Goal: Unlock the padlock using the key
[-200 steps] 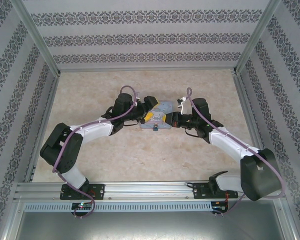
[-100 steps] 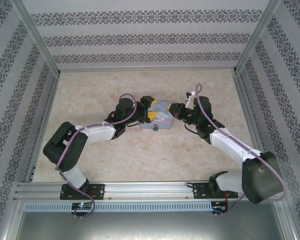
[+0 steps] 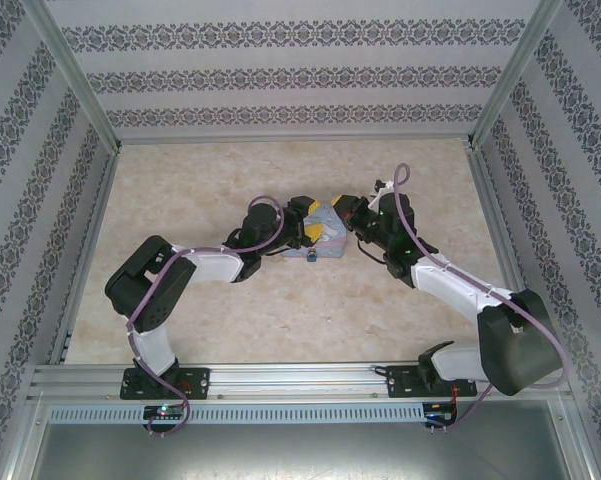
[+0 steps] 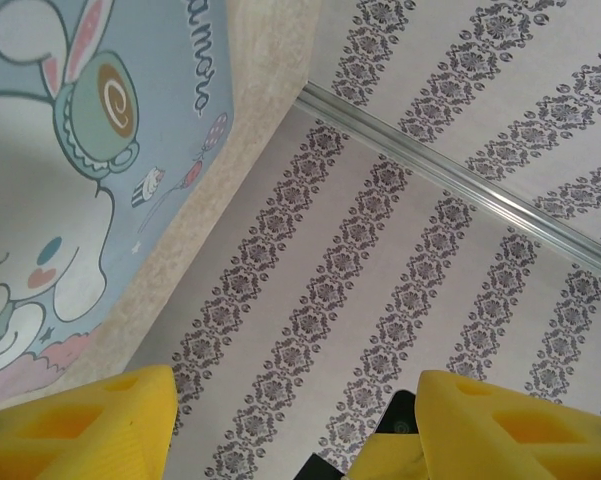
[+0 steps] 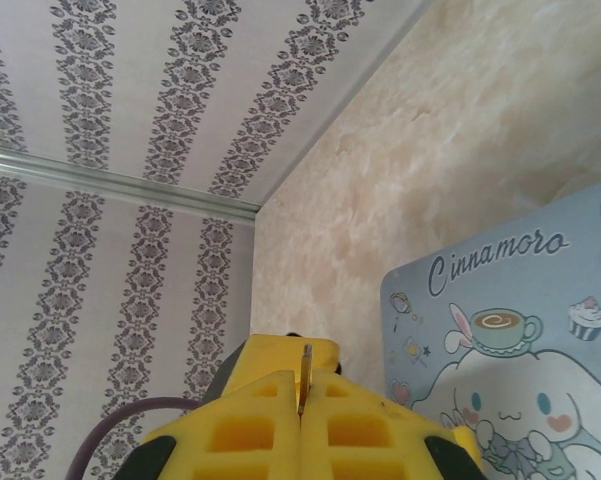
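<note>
At the middle of the counter, the padlock lies against the near edge of the cartoon tin. The right gripper is clenched on the key, and the left gripper hangs released and empty by the tin. Steadying the padlock, inserting the key and turning it all seem left.

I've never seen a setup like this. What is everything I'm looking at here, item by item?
tin: one, light blue with a white long-eared cartoon character, middle of the table.
padlock: one, tiny, bluish, at the tin's near edge.
key: one, slim, metal, pinched in the right arm's jaws.
table: one, beige marbled.
walls: pale with dark patterned stripes, around the table.
left arm: one, white and black, at the tin's left; yellow jaws apart.
right arm: one, white and black, at the tin's right; yellow jaws shut.
</note>
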Robot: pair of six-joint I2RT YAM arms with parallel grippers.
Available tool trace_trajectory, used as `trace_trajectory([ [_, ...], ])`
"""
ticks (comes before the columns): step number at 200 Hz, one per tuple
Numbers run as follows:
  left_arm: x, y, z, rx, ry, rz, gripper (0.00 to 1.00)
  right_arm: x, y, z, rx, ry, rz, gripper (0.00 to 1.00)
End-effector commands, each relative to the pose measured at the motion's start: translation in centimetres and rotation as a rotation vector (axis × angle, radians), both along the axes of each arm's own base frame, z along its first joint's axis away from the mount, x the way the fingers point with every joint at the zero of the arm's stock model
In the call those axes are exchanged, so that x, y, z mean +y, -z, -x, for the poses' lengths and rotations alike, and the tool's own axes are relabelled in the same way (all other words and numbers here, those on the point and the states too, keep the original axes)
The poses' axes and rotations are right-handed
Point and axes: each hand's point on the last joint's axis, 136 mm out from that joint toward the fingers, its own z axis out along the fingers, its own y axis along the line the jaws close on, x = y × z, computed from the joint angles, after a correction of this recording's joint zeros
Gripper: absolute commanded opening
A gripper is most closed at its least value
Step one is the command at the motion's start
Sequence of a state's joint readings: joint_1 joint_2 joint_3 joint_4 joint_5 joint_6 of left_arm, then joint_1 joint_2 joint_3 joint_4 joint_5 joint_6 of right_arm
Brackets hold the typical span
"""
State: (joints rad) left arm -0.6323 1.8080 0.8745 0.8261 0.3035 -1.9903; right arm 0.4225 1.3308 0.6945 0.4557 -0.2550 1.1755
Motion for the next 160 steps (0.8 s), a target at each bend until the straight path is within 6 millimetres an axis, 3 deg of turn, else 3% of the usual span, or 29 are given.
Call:
trace_trajectory([
  [1,-1.0,-3.9,-0.7,-0.079,-0.019,0.106,0.64,0.5,-2.3,-1.1,-0.06,0.035,-0.056,0.0],
  [81,-1.3,-4.7,-1.1,-0.083,-0.048,0.15,0.58,1.6,-0.9,-1.0,-0.046,0.028,-0.077,0.0],
  [160,-1.2,-4.3,-1.3,-0.08,-0.059,0.152,0.43,1.5,0.0,-0.6,-0.033,0.029,-0.075,0.0],
])
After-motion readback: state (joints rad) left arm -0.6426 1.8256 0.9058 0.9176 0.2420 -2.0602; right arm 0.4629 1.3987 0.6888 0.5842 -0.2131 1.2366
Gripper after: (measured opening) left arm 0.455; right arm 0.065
